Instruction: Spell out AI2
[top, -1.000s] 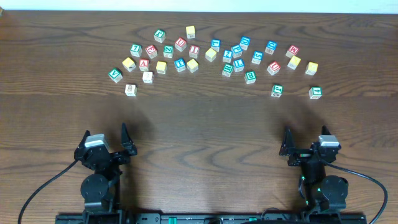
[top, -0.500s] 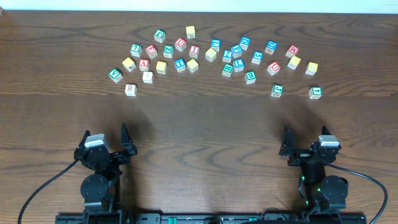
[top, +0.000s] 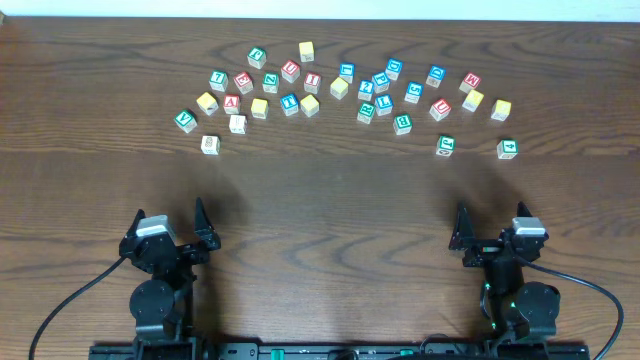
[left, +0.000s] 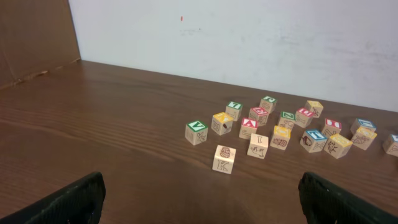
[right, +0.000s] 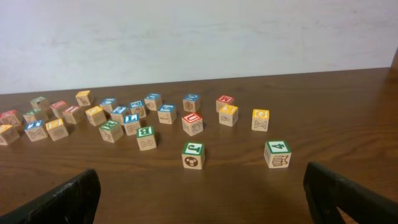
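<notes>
I found the left gripper (left: 202, 196) released, with its two dark matte fingers (left: 74, 199) spread wide at the lower corners of the left wrist view. The right gripper (right: 202, 190) was likewise released, fingers (right: 345, 193) wide apart. Neither held anything. Both were held raised at the near side of the table (top: 320, 200), a dark brown surface with lengthwise wood grain and a dull sheen.

The lettered cubes (top: 340, 88) lay well ahead of both grippers in a loose band. Each was a pale, square-edged wooden cube with a coloured top face and printed characters or pictures on its sides.

The A block (left: 249, 127), red-topped, sat flat on the table ahead of the left gripper and slightly to its right. A yellow-topped cube (left: 222, 122) stood just beside it on the left. The I cube (left: 258, 145), showing that letter on its side face, stood just in front of it, toward the gripper. Nearer the gripper, apart from the rest, stood the K cube (left: 224, 158). The green V cube (left: 196, 132) stood farthest left. I could not read a 2 with certainty.

Nearest the right gripper stood two green-topped cubes, the P cube (right: 193, 155) and the 4 cube (right: 277, 154), well apart. A smooth white wall (left: 249, 37) closed the far side.
</notes>
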